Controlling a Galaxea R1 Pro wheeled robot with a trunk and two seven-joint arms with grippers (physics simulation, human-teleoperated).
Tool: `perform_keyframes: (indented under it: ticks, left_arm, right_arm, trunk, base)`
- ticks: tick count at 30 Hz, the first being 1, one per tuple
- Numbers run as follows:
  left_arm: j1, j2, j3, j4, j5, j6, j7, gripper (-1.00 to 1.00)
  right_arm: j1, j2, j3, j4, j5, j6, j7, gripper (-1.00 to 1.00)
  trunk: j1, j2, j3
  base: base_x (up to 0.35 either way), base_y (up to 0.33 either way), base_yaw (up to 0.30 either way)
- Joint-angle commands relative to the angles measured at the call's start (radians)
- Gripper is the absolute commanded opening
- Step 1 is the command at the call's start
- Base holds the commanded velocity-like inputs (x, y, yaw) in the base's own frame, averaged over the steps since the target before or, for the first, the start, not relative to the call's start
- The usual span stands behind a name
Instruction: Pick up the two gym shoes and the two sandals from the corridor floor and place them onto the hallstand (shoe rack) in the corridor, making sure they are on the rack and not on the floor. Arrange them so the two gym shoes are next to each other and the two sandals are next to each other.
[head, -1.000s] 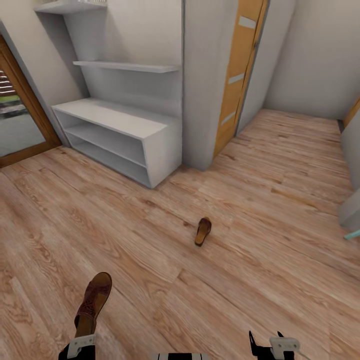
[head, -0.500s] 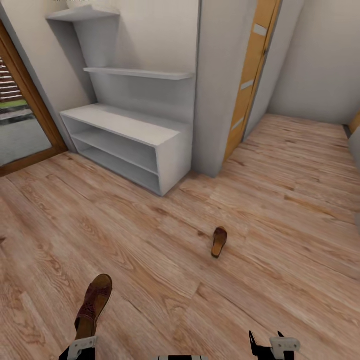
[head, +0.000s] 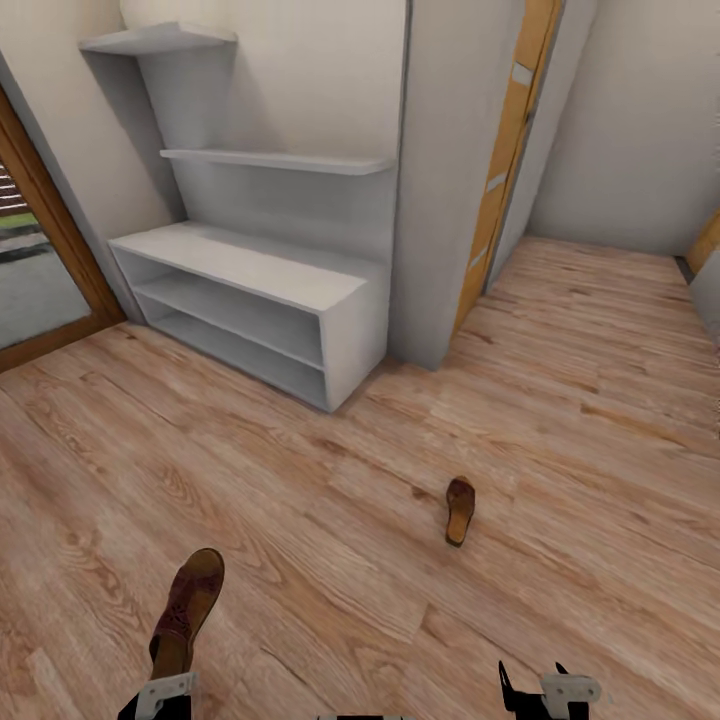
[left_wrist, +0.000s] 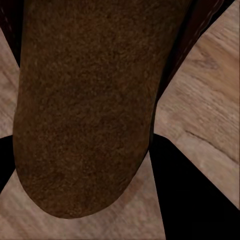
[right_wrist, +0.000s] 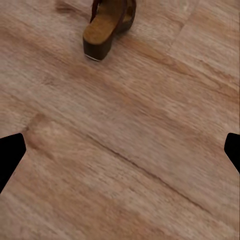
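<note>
My left gripper (head: 167, 675) is shut on the heel end of one dark brown sandal (head: 187, 606), which sticks out ahead of it above the corridor floor (head: 300, 520). In the left wrist view that sandal (left_wrist: 85, 100) sits between the dark fingers (left_wrist: 190, 195). The other sandal (head: 460, 510) lies on the planks toward the middle right, also seen in the right wrist view (right_wrist: 107, 25). My right gripper (head: 535, 690) is open and holds nothing (right_wrist: 120, 155). The pale grey hallstand (head: 250, 265) stands at the far left, its shelves bare. The gym shoes are out of view.
A grey wall pillar (head: 440, 200) adjoins the hallstand's right end, with an orange-wood door (head: 500, 170) behind it. A wood-framed glass door (head: 40, 270) is at the far left. The corridor runs on to the right past the pillar.
The whole picture has shifted, so the camera has moved: the hallstand and the floor sandal now sit further right and lower. Both grippers keep their pose, the left still holding its sandal.
</note>
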Motion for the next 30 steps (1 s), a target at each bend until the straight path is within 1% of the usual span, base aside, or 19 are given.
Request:
perform_keyframes:
  ticks: [1,8,18,23,30]
  left_arm:
    - [-0.001,-0.001,0.009,0.001,-0.009,-0.003,-0.009,-1.0]
    - [-0.001,-0.001,0.009,0.0,-0.007,-0.003,-0.009,-1.0]
    - [-0.001,-0.001,0.009,0.001,-0.006,-0.003,-0.009,-1.0]
    - [-0.001,-0.001,0.009,0.001,-0.006,-0.003,-0.009,-1.0]
    - [-0.001,-0.001,0.009,0.001,-0.008,-0.003,-0.009,-1.0]
  right_arm:
    - [0.0,0.001,-0.004,0.0,0.01,-0.003,0.0,1.0]
    - [0.0,0.001,-0.004,0.0,0.01,-0.003,0.0,1.0]
    - [0.0,0.002,-0.003,0.0,0.01,-0.003,0.0,1.0]
    - [0.0,0.002,-0.003,-0.001,0.01,-0.003,0.0,1.0]
    - [0.0,0.001,-0.004,-0.001,0.01,-0.003,0.001,1.0]
  trunk:
    - [0.0,0.0,0.001]
    - [0.0,0.0,0.01]
    - [0.0,0.0,0.019]
    - [0.0,0.0,0.02]
    - [0.0,0.0,0.02]
  base:
    - [0.276,0.237,-0.17]
    - [0.279,0.231,-0.198]
    - [0.282,0.227,-0.246]
    - [0.282,0.226,-0.09]
    - [0.282,0.224,-0.019]
